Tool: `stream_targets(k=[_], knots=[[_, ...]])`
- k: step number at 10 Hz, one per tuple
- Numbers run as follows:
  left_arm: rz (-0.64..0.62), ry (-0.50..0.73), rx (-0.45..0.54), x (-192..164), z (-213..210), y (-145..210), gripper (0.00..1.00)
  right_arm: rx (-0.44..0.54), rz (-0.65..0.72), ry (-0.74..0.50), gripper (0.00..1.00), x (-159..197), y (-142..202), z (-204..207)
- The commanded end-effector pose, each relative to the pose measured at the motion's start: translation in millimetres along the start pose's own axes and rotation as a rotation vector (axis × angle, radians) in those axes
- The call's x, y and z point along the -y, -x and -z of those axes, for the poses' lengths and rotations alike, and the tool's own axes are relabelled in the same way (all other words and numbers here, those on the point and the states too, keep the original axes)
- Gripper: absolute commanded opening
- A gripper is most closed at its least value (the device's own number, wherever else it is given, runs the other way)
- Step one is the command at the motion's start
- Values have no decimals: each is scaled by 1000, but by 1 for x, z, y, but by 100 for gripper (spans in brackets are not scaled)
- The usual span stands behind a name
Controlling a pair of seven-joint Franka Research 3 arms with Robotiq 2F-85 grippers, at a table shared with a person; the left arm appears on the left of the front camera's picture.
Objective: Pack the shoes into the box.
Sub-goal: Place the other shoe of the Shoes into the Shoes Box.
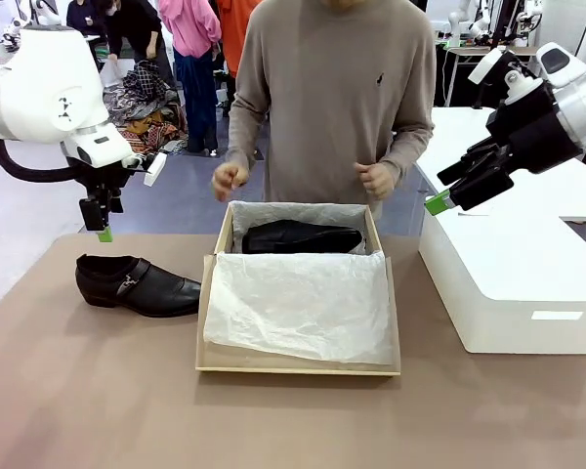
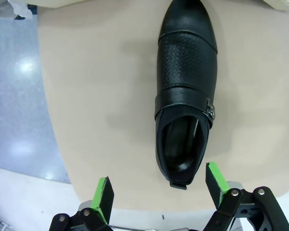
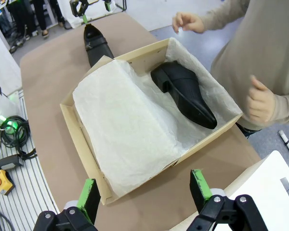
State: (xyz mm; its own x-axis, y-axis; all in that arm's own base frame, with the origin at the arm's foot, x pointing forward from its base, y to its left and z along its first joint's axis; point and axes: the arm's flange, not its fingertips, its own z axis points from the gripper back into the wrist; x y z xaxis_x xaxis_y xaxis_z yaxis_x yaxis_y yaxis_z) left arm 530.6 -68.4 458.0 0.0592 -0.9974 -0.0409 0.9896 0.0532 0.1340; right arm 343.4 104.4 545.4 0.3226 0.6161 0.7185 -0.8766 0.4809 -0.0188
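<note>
Shoe on table [image 2: 187, 62] is showing black leather: pebbled grain over the vamp, smooth glossy toe, small shiny metal buckle [image 2: 210, 110]. Shoe in box [image 1: 301, 237] is looking smooth with a soft sheen. Box [image 1: 298, 368] is reading as matt tan cardboard. Tissue paper [image 1: 298, 308] is lying crinkled, white, matt. Table [image 1: 98, 391] is showing a matt beige top.

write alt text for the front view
A tan cardboard shoebox lined with white tissue paper holds one glossy black leather dress shoe at its far end; the second shoe lies on the table to its left. The left gripper hangs open above that shoe, the right gripper open near a white rectangular block; a person stands behind.
</note>
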Motion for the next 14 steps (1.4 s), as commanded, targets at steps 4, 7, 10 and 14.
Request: stream_targets(k=[4,7,10,14], knots=[[55,-67,0,-11,18,5,100,21,-10,-15,100,2,0,1],[137,-56,0,-18,29,11,100,21,-10,-15,100,2,0,1],[172,6,29,-23,36,20,100,21,-10,-15,100,2,0,1],[71,58,40,-26,39,20,100,21,-10,-15,100,2,0,1]])
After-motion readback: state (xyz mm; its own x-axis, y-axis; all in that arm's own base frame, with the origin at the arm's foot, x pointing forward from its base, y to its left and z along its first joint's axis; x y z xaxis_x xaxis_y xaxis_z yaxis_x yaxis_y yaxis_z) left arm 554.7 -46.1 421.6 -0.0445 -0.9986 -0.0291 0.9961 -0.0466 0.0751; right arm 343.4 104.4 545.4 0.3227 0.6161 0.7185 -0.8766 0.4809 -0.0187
